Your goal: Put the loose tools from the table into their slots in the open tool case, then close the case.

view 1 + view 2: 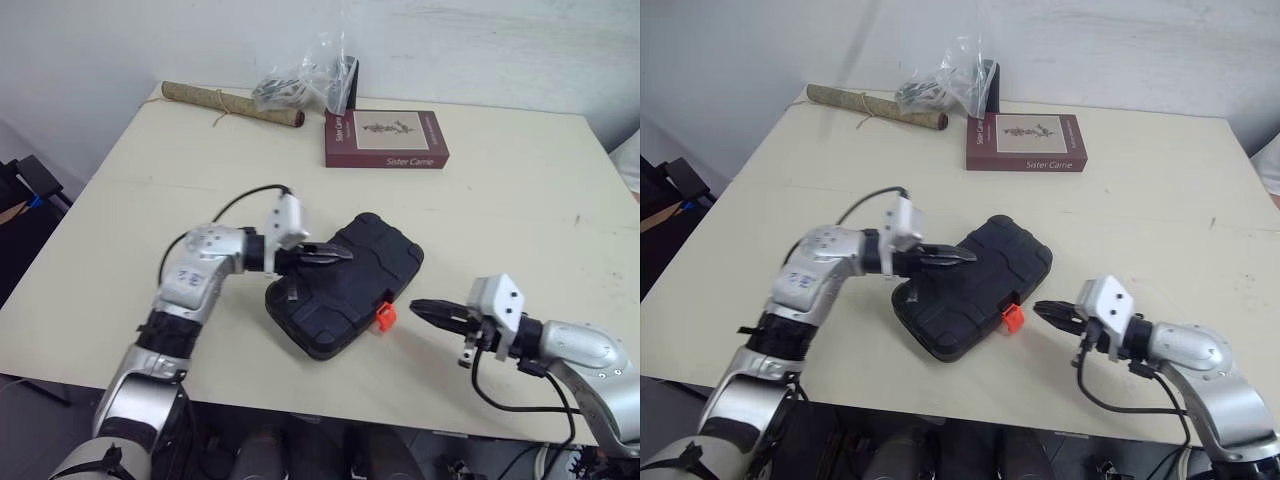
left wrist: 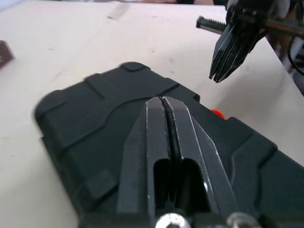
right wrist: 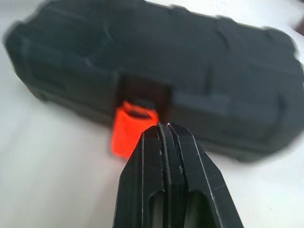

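The black tool case (image 1: 345,285) lies shut near the front middle of the pale table (image 1: 520,220), turned at an angle so that one corner faces the far side. Its ribbed lid is down. An orange latch (image 1: 384,316) juts from a recess in the case's near right edge, towards the table top.

The left gripper (image 1: 348,254) reaches in from the robot's left and lies low over the lid, with its two black fingers (image 2: 152,142) pressed together and nothing between them. Whether they rest on the lid or hang just above it cannot be told.

The right gripper (image 1: 415,307) sits just beside the latch on the robot's right, pointing straight at it. Its fingers are also closed on nothing, and the tips are a little short of the orange plastic. The right wrist view has the latch (image 3: 128,130) directly ahead of the closed fingertips, with the case wall behind it.

Well apart from the case, at the table's far side, a dark red book (image 1: 385,139) lies flat. Beside it are a crumpled clear plastic bag (image 1: 305,80) and a tan roll tied with string (image 1: 230,103).
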